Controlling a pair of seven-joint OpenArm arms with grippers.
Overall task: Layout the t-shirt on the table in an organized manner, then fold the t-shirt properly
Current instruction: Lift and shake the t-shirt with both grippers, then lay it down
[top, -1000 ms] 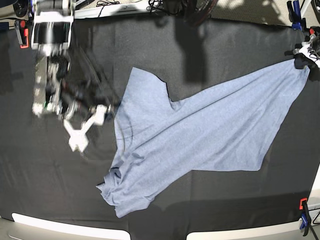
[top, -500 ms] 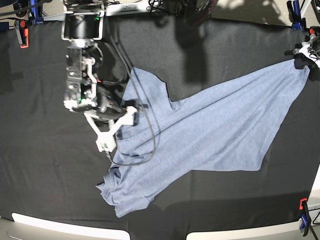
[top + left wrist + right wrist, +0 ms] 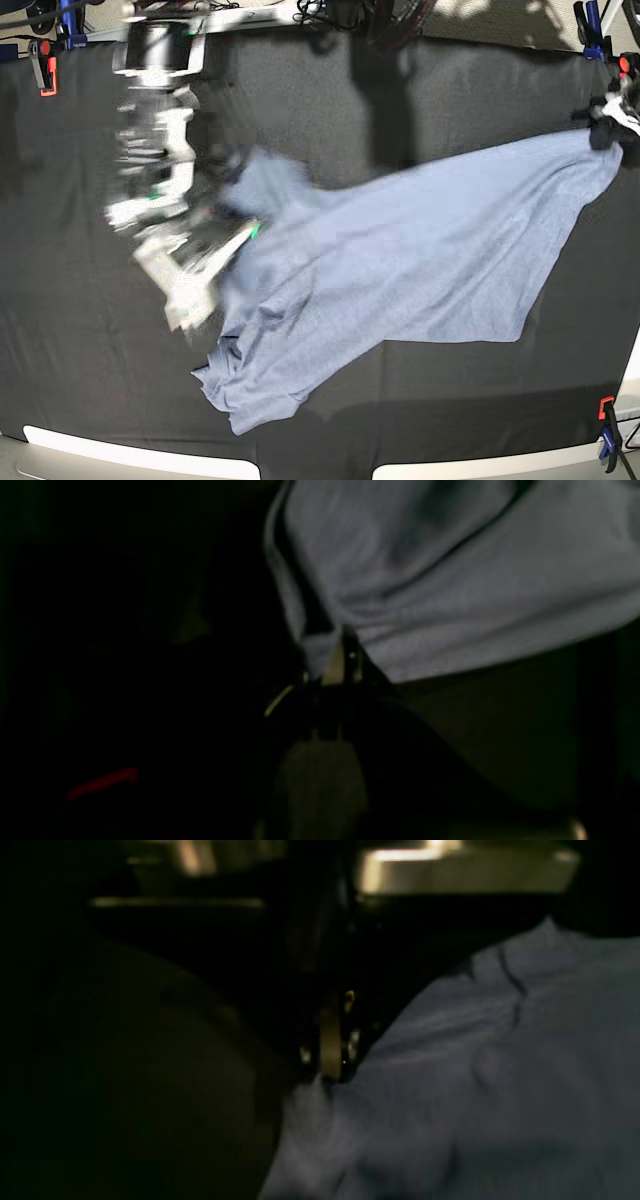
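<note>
The light blue-grey t-shirt (image 3: 420, 260) lies crumpled and spread slantwise on the black-clothed table (image 3: 90, 380), from the far right corner to the front middle. My left gripper (image 3: 608, 118) is at the far right edge, shut on a corner of the shirt; the left wrist view shows its fingertips (image 3: 340, 652) pinching the fabric edge (image 3: 450, 580). My right gripper (image 3: 200, 285) is blurred at the shirt's left edge. In the right wrist view its jaws (image 3: 327, 1067) look shut on bunched fabric (image 3: 475, 1090).
A red clamp (image 3: 45, 62) stands at the far left corner, a blue one (image 3: 590, 25) at the far right and another (image 3: 606, 430) at the front right. The table's light rim (image 3: 120, 450) runs along the front. Cables lie beyond the far edge.
My right arm swung in from the left over the shirt's left side. The shirt's upper left part now is blurred and shifted. The far right corner dropped slightly.
</note>
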